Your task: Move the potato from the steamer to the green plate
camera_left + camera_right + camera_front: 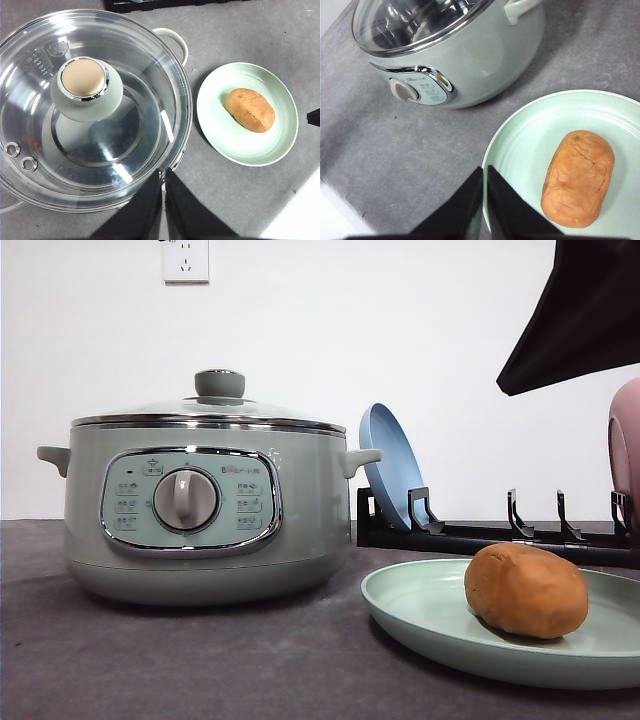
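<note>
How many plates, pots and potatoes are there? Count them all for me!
Plates: 3, green plate, blue plate, pink plate
Pots: 1, the steamer
Potatoes: 1, the potato
Total: 5

Front camera sits low by the table; both wrist cameras look down, sharing steamer (pixel 95 110), green plate (pixel 530 145) and potato (pixel 578 178).

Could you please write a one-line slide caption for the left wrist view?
Potato resting on the green plate beside the lidded steamer, left gripper jaws closed above.
</note>
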Available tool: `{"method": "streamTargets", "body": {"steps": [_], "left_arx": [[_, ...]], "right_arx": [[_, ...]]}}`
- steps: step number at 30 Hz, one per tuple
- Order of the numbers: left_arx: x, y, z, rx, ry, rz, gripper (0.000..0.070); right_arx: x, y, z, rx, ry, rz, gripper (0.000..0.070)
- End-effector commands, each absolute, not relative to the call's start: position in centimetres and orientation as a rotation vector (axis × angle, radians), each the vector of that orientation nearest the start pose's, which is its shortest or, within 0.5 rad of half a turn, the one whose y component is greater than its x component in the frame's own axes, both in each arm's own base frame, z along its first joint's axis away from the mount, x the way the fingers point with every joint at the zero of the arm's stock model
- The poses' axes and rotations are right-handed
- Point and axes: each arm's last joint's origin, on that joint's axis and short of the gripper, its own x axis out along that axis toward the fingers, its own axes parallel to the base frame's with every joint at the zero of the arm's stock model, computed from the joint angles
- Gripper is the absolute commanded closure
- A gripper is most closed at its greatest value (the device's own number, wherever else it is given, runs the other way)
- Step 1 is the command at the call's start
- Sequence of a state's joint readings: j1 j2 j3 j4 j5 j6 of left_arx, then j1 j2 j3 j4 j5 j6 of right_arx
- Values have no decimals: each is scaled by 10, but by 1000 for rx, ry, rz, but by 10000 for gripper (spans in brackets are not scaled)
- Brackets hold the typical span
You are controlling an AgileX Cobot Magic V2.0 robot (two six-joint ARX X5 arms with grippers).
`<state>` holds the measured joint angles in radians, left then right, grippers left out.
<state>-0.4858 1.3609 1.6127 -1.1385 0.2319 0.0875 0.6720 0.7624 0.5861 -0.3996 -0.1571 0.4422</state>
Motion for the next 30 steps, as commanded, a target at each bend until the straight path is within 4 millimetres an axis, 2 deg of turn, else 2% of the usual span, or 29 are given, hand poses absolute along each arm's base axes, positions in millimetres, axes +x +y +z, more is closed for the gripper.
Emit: {"method": "streamTargets", "body": {"steps": [1, 9, 12, 16, 21, 25, 30], "left_arx": [[218, -124, 410, 191, 852, -716, 700], [218, -124, 410, 192, 847, -716, 700], [220, -117, 416, 191, 790, -668, 700], [218, -99, 439, 167, 550, -617, 700], [195, -66, 453, 134, 276, -511, 700], [173, -38, 437, 119, 123, -388, 700], [144, -12, 400, 119, 5, -230, 700]], "right_arx": [[124, 106, 253, 250, 718, 675, 700], [124, 106, 253, 250, 718, 675, 700], [124, 106, 253, 250, 718, 675, 700], [124, 106, 253, 250, 718, 675, 700], [124, 106, 253, 250, 718, 675, 700], [124, 106, 253, 250, 718, 675, 700], [124, 106, 253, 250, 718, 675, 700]]}}
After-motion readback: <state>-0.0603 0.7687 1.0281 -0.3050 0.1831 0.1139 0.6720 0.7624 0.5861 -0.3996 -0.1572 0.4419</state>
